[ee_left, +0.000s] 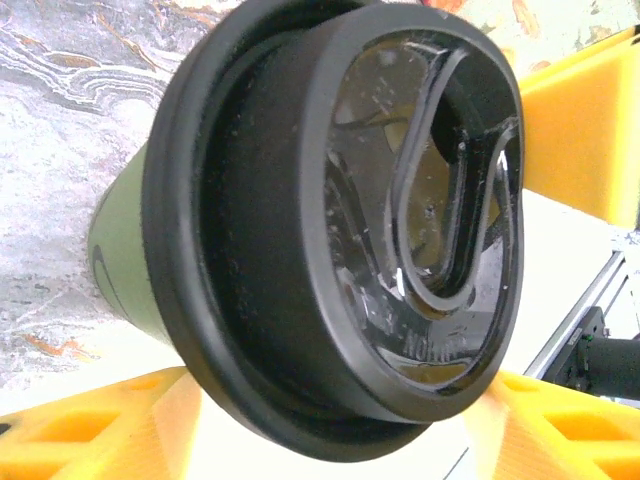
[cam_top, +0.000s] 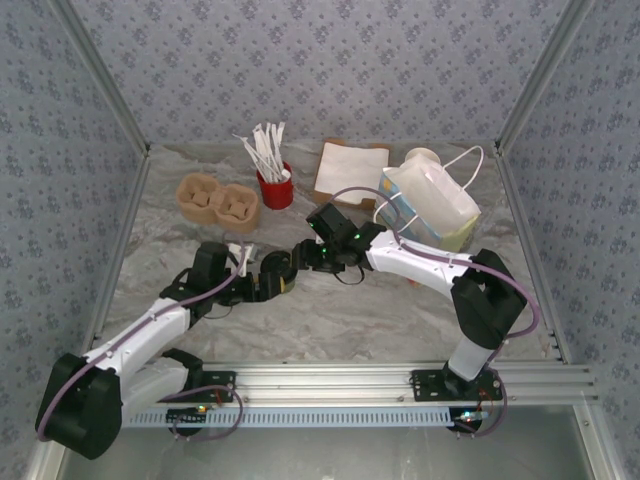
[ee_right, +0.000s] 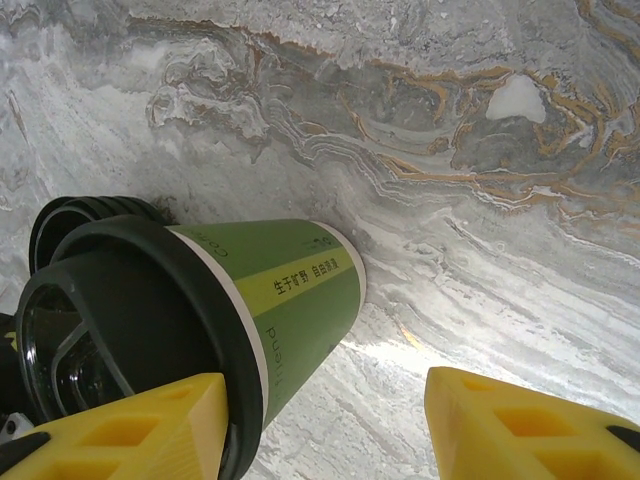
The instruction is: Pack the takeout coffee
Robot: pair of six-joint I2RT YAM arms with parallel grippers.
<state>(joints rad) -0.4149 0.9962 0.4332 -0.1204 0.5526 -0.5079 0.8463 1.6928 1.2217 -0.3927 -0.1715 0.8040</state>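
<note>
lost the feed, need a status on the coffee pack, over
Left fingers part open by takeout coffee near its lid. Right fingers open beside it. Paper bag upright far right, coffee not in it. Black lids stacked just behind cup.

I'm losing the takeout coffee (ee_left: 120, 250) base behind its lid (ee_left: 400, 200) | loose lids (ee_right: 92, 207) hiding behind cup | left gripper (cam_top: 275, 275) closure blurring, untellable

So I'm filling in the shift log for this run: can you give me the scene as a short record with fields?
takeout coffee: upright at table centre, black lid on
left claw: at the lid end, grip unclear
right claw: open, alongside the lid
paper bag: upright at far right, coffee not inside yet
</note>
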